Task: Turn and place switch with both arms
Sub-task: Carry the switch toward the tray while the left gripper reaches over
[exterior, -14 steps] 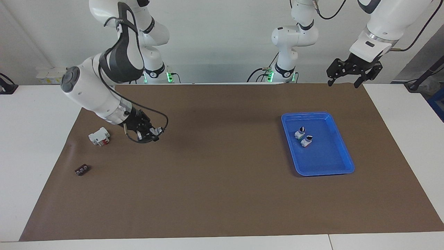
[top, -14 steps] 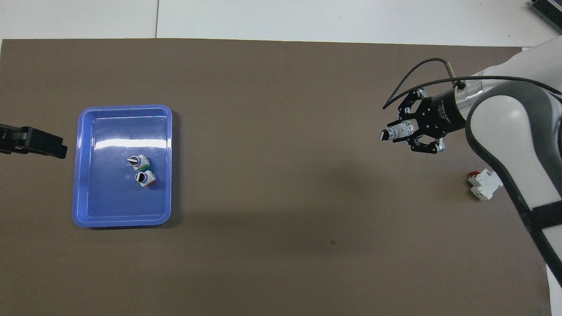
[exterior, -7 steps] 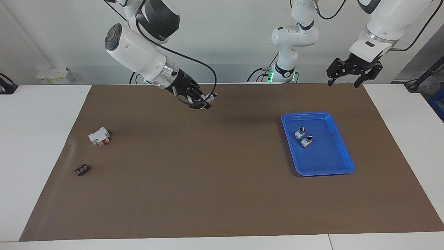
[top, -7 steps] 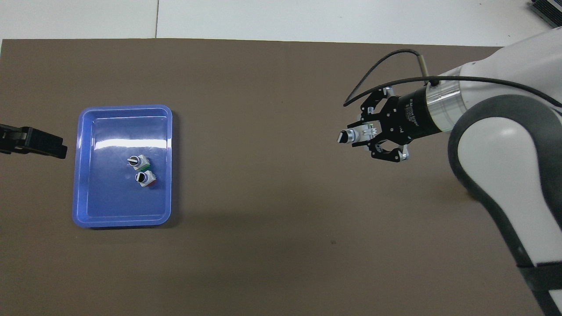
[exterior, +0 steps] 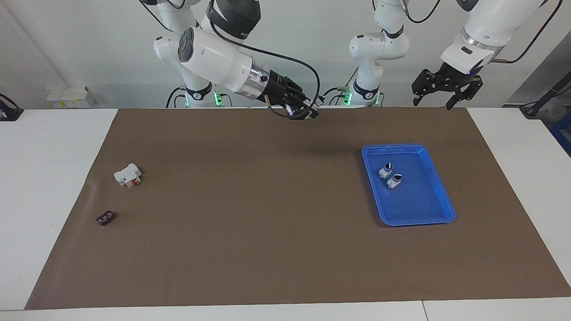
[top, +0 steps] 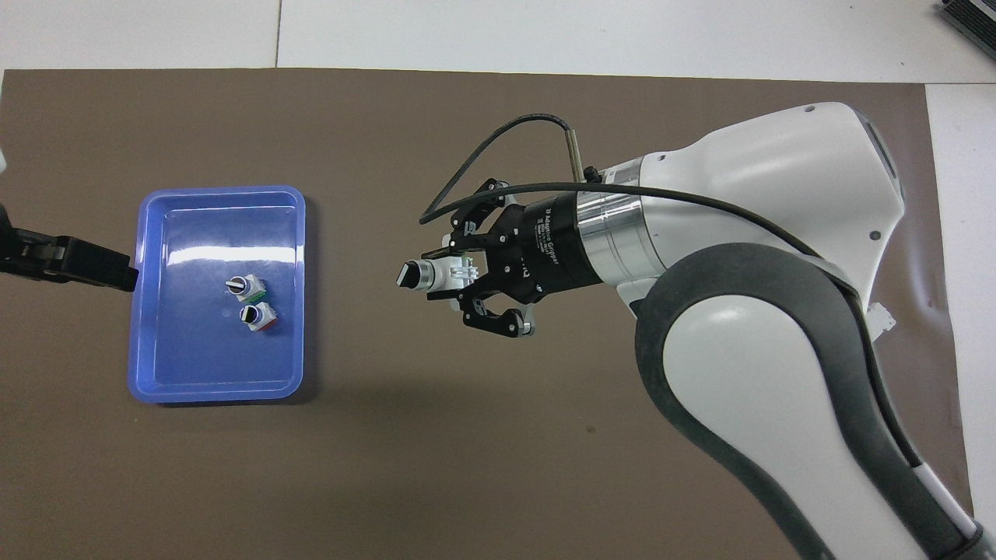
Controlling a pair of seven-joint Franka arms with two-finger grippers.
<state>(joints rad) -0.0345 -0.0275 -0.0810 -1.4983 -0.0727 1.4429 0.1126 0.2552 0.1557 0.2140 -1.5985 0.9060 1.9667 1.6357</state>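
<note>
right gripper (top: 455,278) clamped on switch (top: 430,275), knob leading, high over mat middle for handover | left gripper (exterior: 439,91) jaws apart, moving at tray's (exterior: 446,209) 12 o'clock, facing view

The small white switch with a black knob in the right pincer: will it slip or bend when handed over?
The small white switch with a black knob looks like rigid plastic, so it probably will not bend. The right pincer clamps only its rear part, so it might pivot. Its round knob could roll if dropped.
</note>
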